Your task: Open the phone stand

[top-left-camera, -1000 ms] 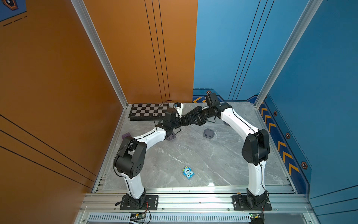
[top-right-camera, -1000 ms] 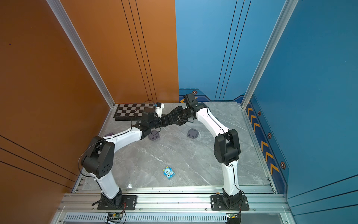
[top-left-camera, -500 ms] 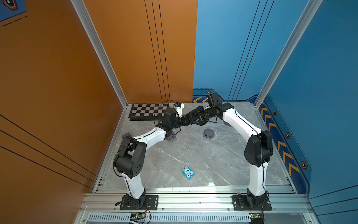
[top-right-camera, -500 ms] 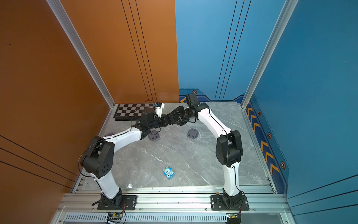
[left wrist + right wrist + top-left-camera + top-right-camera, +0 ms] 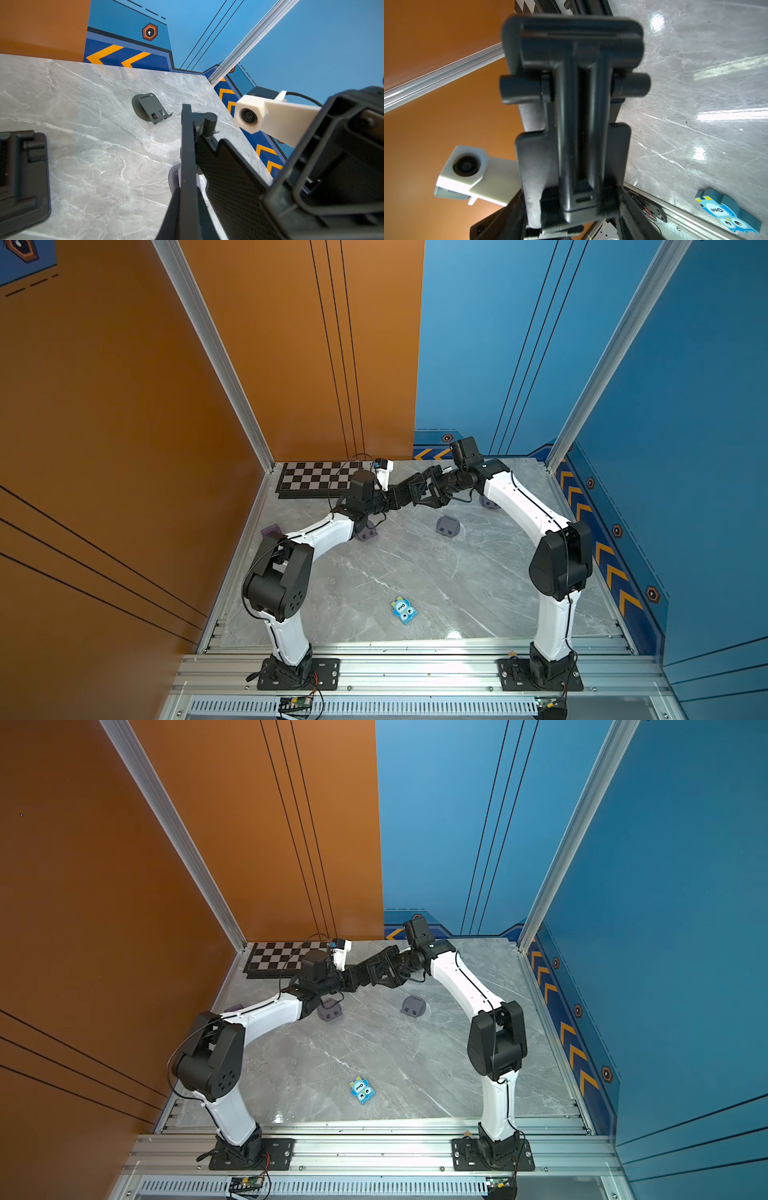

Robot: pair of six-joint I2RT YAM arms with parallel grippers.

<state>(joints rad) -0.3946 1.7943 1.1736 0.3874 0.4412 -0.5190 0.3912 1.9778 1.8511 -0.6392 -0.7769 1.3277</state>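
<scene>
The black phone stand (image 5: 419,490) (image 5: 371,972) hangs in mid-air over the back of the table, held between both arms. My left gripper (image 5: 188,216) (image 5: 401,498) is shut on one thin plate of the stand (image 5: 187,155), seen edge-on. My right gripper (image 5: 571,224) (image 5: 434,488) is shut on the stand's other part, its fingers on either side of the slotted arm (image 5: 577,124). In the left wrist view a textured plate (image 5: 228,176) angles away from the thin plate at the hinge (image 5: 205,122).
Grey stands lie on the marble table (image 5: 415,572): one at the middle (image 5: 448,526), one under the left forearm (image 5: 368,534), one behind the right arm (image 5: 488,502). A checkerboard (image 5: 316,481) sits at the back left. A blue owl block (image 5: 404,610) lies near the front.
The right arm's elbow has swung outward to the right and toward the front. Both grippers keep their hold on the stand at about the same spot.
</scene>
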